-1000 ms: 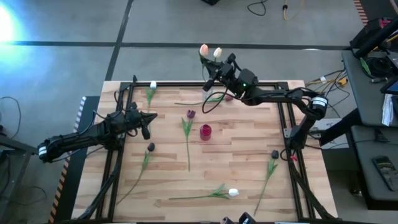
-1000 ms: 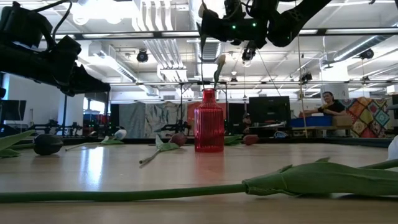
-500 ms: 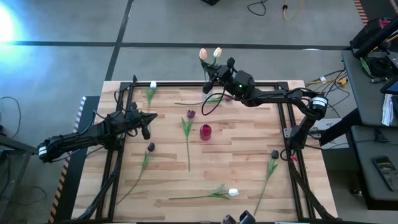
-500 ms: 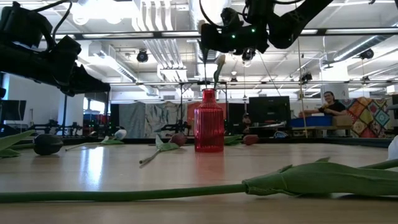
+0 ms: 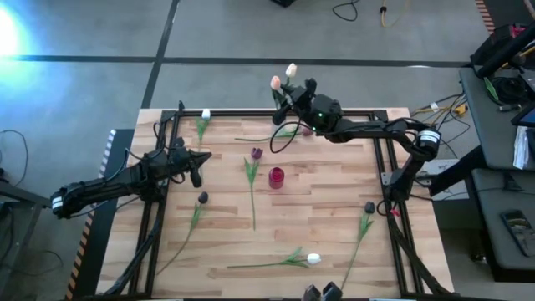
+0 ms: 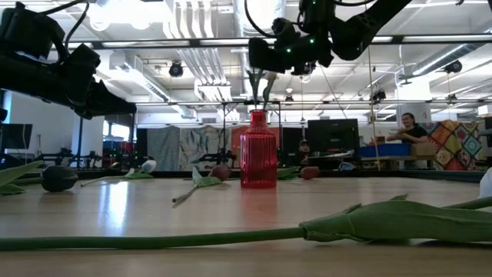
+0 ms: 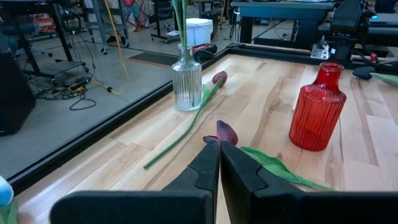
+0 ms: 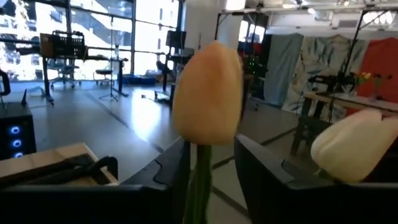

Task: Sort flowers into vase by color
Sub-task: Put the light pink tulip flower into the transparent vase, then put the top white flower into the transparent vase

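Two tulips stand in a clear ribbed vase (image 7: 186,81) at the table's far edge: a peach one (image 5: 275,82) and a cream one (image 5: 291,69). My right gripper (image 5: 287,94) hovers above that vase, open, its fingers on either side of the peach tulip's stem (image 8: 199,180) just under the head (image 8: 208,93). The cream head (image 8: 357,143) is beside it. A red vase (image 5: 276,176) stands mid-table without flowers. More flowers lie flat on the wood, among them a purple one (image 5: 256,153). My left gripper (image 5: 203,158) waits shut at the left. My right gripper stands open around the peach tulip's stem (image 8: 200,186), just below the head, coming at it nearly level from the table's right. The stem runs close to one finger (image 8: 171,171), and I cannot tell whether they touch. The tulip stands upright in the clear vase.
Loose tulips lie on the table: white (image 5: 206,114) far left, maroon (image 5: 307,130) beside the clear vase, dark (image 5: 202,197) at the left, white (image 5: 313,259) near the front, dark (image 5: 369,206) at the right. A person (image 6: 405,127) sits in the room beyond.
My right gripper has sunk a little over the clear vase, tipped its fingers upward and opened, letting go of the peach tulip. The peach tulip has dropped lower into the vase, its head still above the cream one's. My left arm has kept still.
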Controlling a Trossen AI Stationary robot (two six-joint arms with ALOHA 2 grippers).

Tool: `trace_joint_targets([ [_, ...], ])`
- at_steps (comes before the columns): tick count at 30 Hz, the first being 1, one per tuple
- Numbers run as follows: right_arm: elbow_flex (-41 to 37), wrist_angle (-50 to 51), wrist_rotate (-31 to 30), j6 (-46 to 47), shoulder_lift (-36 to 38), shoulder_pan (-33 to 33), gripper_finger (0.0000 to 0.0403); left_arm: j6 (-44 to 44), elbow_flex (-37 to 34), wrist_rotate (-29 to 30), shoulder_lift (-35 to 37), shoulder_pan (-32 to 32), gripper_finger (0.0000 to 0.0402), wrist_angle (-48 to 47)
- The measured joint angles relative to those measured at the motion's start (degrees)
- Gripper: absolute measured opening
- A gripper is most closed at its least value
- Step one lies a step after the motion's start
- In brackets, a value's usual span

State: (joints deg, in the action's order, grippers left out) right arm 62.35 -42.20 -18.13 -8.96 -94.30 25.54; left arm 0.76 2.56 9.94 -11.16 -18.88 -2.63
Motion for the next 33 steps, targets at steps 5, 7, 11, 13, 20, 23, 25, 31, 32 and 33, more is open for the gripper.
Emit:
trace_joint_targets([
  [5, 0.02, 4.85, -0.02, 0.38, 0.02, 0.0, 0.0149, 0.01, 0.0, -0.01, 0.0, 0.0, 0.0, 0.0],
  [7, 0.0, 7.11, -0.02, 0.56, 0.02, 0.0, 0.0157, 0.0, 0.0, 0.0, 0.0, 0.01, 0.0, 0.01],
  [11, 0.02, 10.89, -0.04, 1.47, 0.29, 0.0, 0.0168, -0.01, -0.01, 0.01, 0.0, -0.01, 0.0, 0.0],
  [13, 0.02, 12.09, -0.12, 1.44, 0.44, 0.0, 0.0173, -0.01, 0.0, -0.01, 0.0, 0.01, 0.0, 0.02],
  [20, 0.02, 18.61, -2.08, 1.46, 2.92, 0.0, 0.0183, 0.0, 0.01, 0.01, -0.01, 0.0, 0.0, 0.01],
  [23, 0.02, 22.88, -2.89, 1.46, 4.87, 0.0, 0.0185, -0.01, 0.01, -0.01, -0.02, 0.0, 0.0, 0.01],
  [25, 0.02, 25.3, -2.91, 1.46, 6.33, -0.02, 0.0185, 0.01, -0.01, -0.01, -0.02, 0.01, 0.0, 0.0],
  [31, 0.02, 32.99, -2.86, 2.17, 11.47, -0.02, 0.0185, 0.0, 0.0, 0.0, -0.01, 0.0, 0.0, 0.01],
  [32, 0.02, 34.23, -2.86, 2.52, 12.26, -0.04, 0.0185, 0.0, 0.0, 0.01, -0.01, 0.01, 0.0, 0.0],
  [33, 0.02, 35.16, -2.85, 3.0, 13.13, -0.04, 0.0185, 0.01, 0.01, -0.01, -0.02, 0.01, 0.0, 0.0],
])
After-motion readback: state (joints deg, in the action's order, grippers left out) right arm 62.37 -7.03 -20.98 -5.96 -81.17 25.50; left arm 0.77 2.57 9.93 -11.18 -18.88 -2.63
